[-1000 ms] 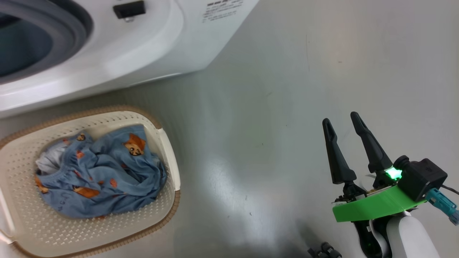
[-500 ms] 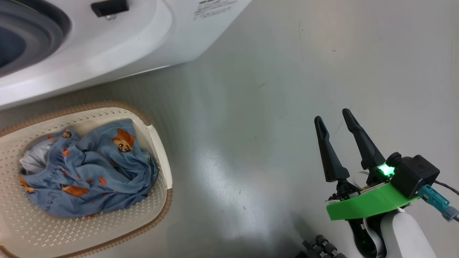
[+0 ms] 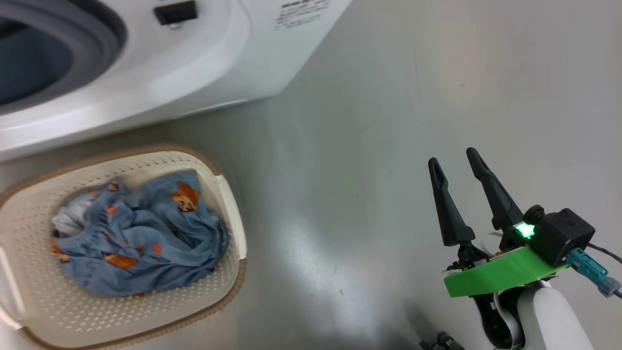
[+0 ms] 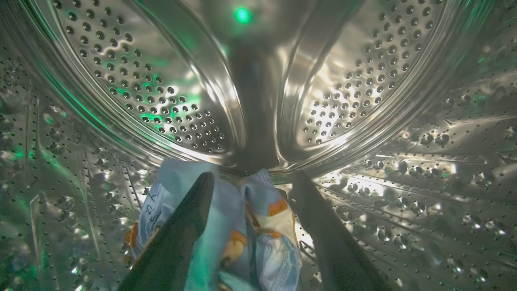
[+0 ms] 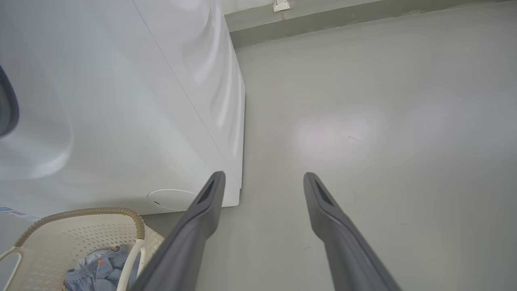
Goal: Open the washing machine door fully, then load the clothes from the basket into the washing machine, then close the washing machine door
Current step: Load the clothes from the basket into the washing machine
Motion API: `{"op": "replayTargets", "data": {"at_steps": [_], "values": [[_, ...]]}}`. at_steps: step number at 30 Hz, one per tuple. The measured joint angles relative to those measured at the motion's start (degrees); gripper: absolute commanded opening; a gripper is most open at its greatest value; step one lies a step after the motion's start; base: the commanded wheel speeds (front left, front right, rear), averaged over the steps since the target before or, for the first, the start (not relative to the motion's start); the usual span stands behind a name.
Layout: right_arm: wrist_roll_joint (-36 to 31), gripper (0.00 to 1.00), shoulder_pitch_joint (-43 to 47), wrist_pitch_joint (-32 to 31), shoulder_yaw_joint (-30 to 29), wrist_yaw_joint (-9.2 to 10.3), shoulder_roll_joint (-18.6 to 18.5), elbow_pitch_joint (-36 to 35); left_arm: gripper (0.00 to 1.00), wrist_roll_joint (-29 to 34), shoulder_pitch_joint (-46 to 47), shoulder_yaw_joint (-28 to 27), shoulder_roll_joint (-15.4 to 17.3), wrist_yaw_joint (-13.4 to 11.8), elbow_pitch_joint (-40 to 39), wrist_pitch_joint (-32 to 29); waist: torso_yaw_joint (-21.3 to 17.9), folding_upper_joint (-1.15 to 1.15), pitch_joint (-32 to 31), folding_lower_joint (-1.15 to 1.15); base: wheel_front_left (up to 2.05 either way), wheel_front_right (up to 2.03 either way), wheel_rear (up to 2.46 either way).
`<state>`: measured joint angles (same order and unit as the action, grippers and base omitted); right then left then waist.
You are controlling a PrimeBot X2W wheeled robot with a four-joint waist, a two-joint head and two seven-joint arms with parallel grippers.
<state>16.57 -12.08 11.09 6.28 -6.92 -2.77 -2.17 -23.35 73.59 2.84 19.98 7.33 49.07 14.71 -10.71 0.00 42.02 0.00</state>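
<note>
Left claw [image 4: 252, 174] gapes wide inside the washing machine [image 4: 161, 101], clothes [image 4: 262, 226] lying between its fingers; right claw [image 3: 453, 158] wide, empty.

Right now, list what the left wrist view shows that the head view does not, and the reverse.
Left wrist view: the steel drum and its perforated inside, with the left pincer open and a light-blue printed garment lying between its fingers on the drum wall.
Head view: the basket holding more clothes, the washing machine with its white front and grey gasket, and the right pincer open above the floor.
Shared: the washing machine, seen from inside and outside, and the same animal-print blue fabric.
</note>
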Motion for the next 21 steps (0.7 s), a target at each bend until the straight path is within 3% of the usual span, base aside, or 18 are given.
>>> {"op": "replayTargets", "data": {"at_steps": [11,21], "values": [[-1.59,1.0,0.12,-3.38,-1.64,0.0,-0.04,-1.43,1.0,-2.29,-11.52,5.57,-3.1,0.0,-4.81,-0.01,4.27,0.0,-5.94,0.0,0.0,0.0,0.0],[-2.41,1.0,0.69,-5.84,-2.13,0.0,-0.08,-2.32,1.0,-4.17,-22.6,10.46,-3.19,0.0,-10.99,-0.01,7.85,0.0,-11.38,0.0,0.0,0.0,0.0]]}}
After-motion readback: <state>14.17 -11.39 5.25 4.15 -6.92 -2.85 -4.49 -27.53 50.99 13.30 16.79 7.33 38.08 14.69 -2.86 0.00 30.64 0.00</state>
